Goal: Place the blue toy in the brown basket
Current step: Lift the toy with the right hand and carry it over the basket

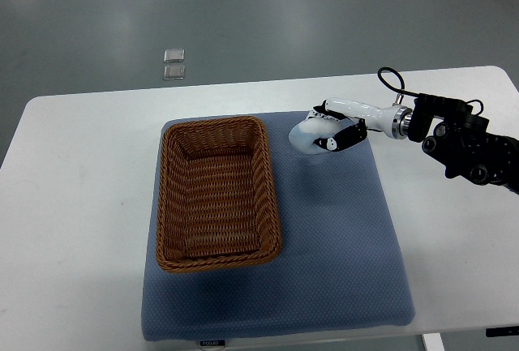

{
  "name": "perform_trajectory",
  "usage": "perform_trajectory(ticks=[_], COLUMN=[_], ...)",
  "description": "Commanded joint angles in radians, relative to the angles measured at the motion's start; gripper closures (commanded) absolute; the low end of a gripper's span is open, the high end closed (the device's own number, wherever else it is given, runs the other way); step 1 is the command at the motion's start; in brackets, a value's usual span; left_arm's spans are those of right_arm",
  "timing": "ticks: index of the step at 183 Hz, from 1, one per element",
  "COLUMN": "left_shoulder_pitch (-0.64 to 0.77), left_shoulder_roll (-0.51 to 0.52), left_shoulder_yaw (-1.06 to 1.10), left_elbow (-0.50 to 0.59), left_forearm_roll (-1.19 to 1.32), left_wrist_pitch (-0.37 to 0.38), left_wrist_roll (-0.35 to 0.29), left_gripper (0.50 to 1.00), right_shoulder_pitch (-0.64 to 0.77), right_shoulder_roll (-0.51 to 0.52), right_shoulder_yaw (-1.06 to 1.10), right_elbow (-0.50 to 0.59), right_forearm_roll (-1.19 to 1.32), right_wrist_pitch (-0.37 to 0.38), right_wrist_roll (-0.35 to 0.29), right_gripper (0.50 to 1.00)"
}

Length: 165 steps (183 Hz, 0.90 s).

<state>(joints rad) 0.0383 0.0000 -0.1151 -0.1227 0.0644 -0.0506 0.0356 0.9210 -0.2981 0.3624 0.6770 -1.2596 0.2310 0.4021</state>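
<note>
My right hand (331, 130), fingers (350, 135) wrapped around the pale blue toy (305, 135), holds it beside the empty wicker basket (217, 195) for transfer.

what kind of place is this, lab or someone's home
Likely a lab or test room, not a home: a plain white table on a bare grey floor, with a blue mat laid out for the robot's right hand.
</note>
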Motion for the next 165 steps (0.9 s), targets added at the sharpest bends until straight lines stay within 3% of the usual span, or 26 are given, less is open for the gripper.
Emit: perform_trajectory(ticks=[1,48,86,165], left_shoulder_pitch=[0.0,0.0,0.0,0.0], left_shoulder_roll=[0.0,0.0,0.0,0.0], left_shoulder_yaw=[0.0,0.0,0.0,0.0], left_elbow=[0.0,0.0,0.0,0.0], left_forearm_roll=[0.0,0.0,0.0,0.0], left_wrist_pitch=[0.0,0.0,0.0,0.0], left_wrist_roll=[0.0,0.0,0.0,0.001], left_gripper=[0.5,0.5,0.5,0.5], right_shoulder_pitch=[0.012,0.061,0.071,0.075], right_shoulder_roll=[-0.007,0.014,0.092,0.283], right_shoulder_yaw=[0.001,0.009,0.026,-0.065], right_elbow=[0.004,0.013,0.058,0.046], right_forearm_roll=[0.026,0.147,0.137,-0.047], right_wrist_pitch=[0.001,-0.005,-0.032,-0.059], right_wrist_roll=[0.049,0.15,0.15,0.135], right_gripper=[1.0,1.0,1.0,1.0])
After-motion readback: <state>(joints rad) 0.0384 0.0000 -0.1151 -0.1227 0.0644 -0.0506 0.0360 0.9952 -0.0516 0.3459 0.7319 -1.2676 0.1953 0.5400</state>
